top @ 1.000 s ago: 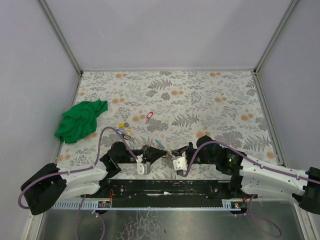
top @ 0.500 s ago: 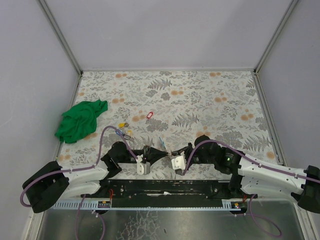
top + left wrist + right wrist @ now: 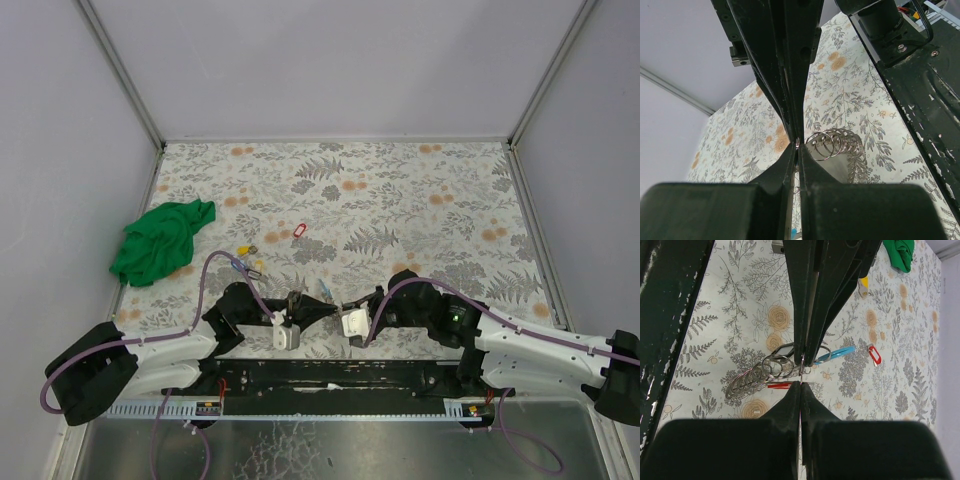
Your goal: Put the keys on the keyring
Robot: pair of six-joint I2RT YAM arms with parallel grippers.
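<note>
Left gripper [image 3: 328,301] and right gripper [image 3: 345,304] are meeting tip to tip at lower centre of the floral tabletop [image 3: 420,190], just above the black base rail [image 3: 330,375]. The upper half is lying open to the grey walls [image 3: 330,70]. The left is pinching shut on the thin keyring [image 3: 837,353]. The right is sitting closed against it, hold unreadable. Lying out: one red-tagged key [image 3: 298,231] mid-frame, a yellow-tagged clump of keys [image 3: 246,258] to its left, count unreadable, and one green cloth [image 3: 160,240] at the left edge.
</note>
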